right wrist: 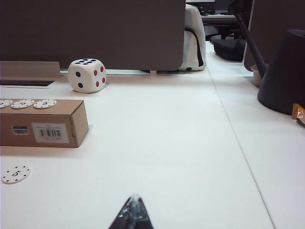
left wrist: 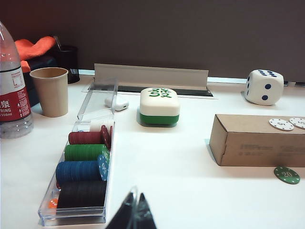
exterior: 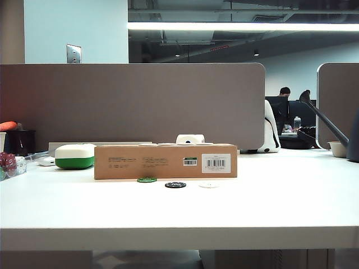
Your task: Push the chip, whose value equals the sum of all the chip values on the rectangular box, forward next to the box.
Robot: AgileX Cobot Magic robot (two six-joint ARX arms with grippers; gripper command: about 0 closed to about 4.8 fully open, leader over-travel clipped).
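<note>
The rectangular box (exterior: pixel 165 161) (left wrist: pixel 257 140) (right wrist: pixel 43 124) lies along the middle of the table, with four white chips (right wrist: pixel 22 103) on its top. The green chip (exterior: pixel 146 180) (left wrist: pixel 287 174), marked 20, lies flat close to the box's front face near its left half. A black chip (exterior: pixel 175 185) and a white chip marked 5 (exterior: pixel 208 184) (right wrist: pixel 15 174) lie a little further out from the box. My left gripper (left wrist: pixel 137 194) hovers shut and empty, well to the left of the chip. My right gripper (right wrist: pixel 135 197) is shut and empty, right of the box. Neither arm shows in the exterior view.
A clear tray of stacked chips (left wrist: pixel 81 176) sits at the left, with a paper cup (left wrist: pixel 49 90) and a water bottle (left wrist: pixel 12 95) beside it. A green-and-white tile case (left wrist: pixel 159 106) and a large die (right wrist: pixel 86 75) stand behind the box. A dark cone-shaped object (right wrist: pixel 283 71) stands at the far right.
</note>
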